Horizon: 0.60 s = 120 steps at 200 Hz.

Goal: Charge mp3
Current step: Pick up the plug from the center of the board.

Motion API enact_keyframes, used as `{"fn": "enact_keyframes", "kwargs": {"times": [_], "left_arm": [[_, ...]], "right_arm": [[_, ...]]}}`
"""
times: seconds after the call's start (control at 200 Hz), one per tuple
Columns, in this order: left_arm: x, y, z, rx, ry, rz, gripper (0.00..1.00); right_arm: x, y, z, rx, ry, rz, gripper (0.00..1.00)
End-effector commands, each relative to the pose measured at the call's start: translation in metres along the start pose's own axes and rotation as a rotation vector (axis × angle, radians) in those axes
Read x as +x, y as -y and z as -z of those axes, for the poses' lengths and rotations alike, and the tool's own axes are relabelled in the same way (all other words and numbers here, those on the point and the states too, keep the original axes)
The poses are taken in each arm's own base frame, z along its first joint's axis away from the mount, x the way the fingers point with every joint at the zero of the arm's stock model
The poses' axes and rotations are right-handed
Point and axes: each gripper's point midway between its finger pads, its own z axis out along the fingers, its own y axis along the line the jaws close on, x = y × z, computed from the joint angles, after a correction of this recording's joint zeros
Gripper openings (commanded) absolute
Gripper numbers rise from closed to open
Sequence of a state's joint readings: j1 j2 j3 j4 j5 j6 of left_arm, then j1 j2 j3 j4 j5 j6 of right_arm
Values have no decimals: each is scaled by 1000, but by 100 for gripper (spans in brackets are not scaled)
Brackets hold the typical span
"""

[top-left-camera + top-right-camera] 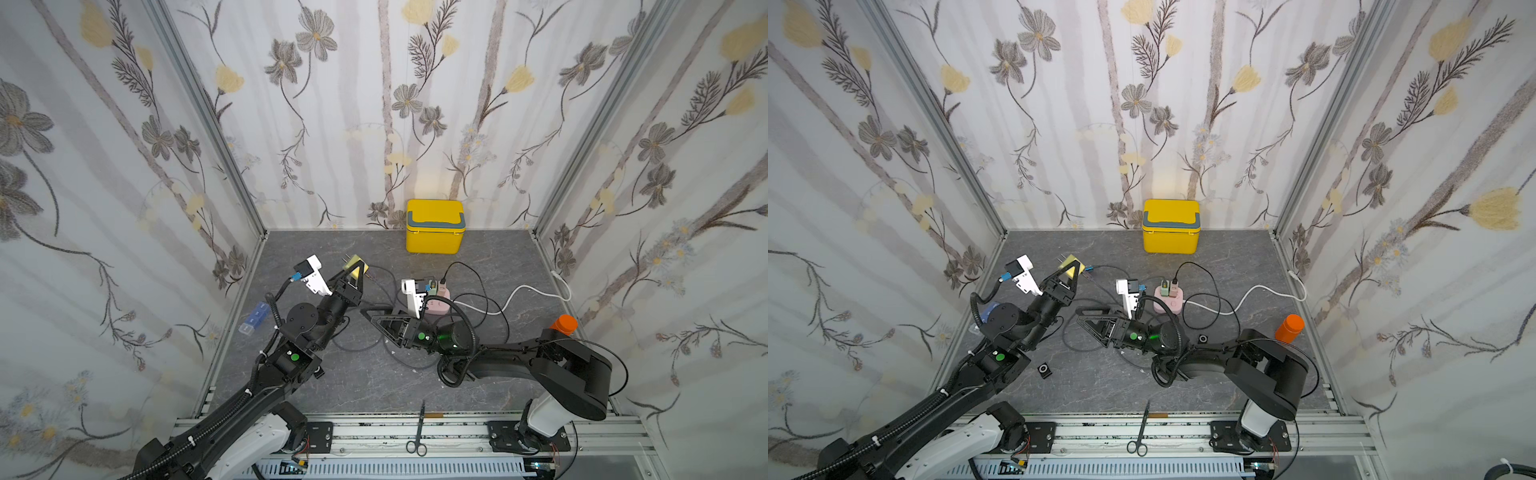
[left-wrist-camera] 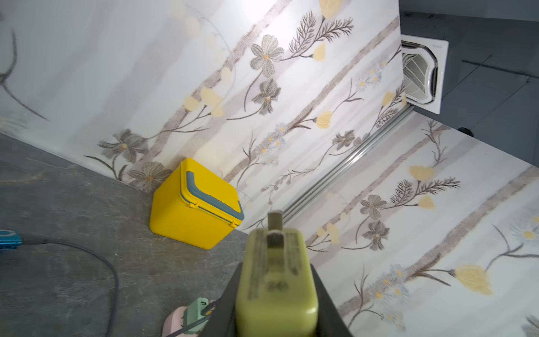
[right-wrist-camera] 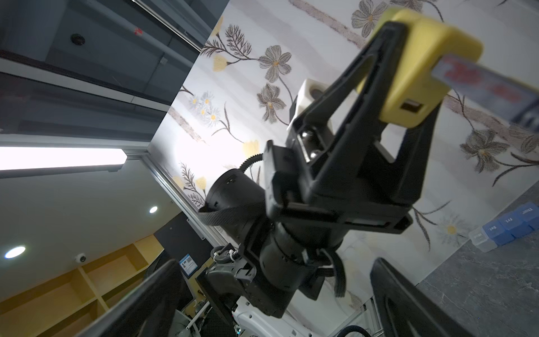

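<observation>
Charger pinched in left claw; right claw gapes nearby.

Floral-papered walls enclose a grey marbled desk. Outside, a ceiling strip light glows near yellow shelves.

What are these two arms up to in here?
The left gripper holds a yellow charger up off the table, prongs bare. The right gripper hangs open and empty, beside it. The pink power strip sits apart from the charger, so it isn't plugged in yet.
</observation>
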<state>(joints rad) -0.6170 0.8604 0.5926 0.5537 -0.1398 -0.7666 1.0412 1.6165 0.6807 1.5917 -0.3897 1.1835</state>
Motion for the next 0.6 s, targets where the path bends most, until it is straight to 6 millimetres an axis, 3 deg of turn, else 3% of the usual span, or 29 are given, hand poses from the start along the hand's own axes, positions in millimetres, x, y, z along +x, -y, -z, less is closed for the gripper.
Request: {"fn": "enact_keyframes", "kwargs": {"times": [0.0, 0.055, 0.135, 0.265, 0.355, 0.405, 0.495, 0.594], "left_arm": [[-13, 2, -4, 3, 23, -33, 20], [-15, 5, -6, 14, 10, -32, 20], [-17, 14, -7, 37, -13, -43, 20], [-16, 20, -7, 19, -73, -49, 20], [-12, 21, -4, -3, -118, -35, 20], [-9, 20, -3, -16, -144, -19, 20], [1, 17, -1, -33, -192, 19, 19], [11, 13, -1, -35, -232, 67, 19]], "right_arm": [[-9, -54, 7, -181, 19, 91, 97], [-8, -56, 11, -175, 8, 102, 93], [-13, -48, 18, -112, 10, 110, 79], [-24, -15, 35, 111, -5, 190, 77], [-33, 29, 46, 458, -80, 396, 75], [-40, 42, 52, 649, -144, 558, 71], [-67, 42, 54, 824, -181, 757, 65], [-77, 45, 57, 876, -197, 881, 60]]}}
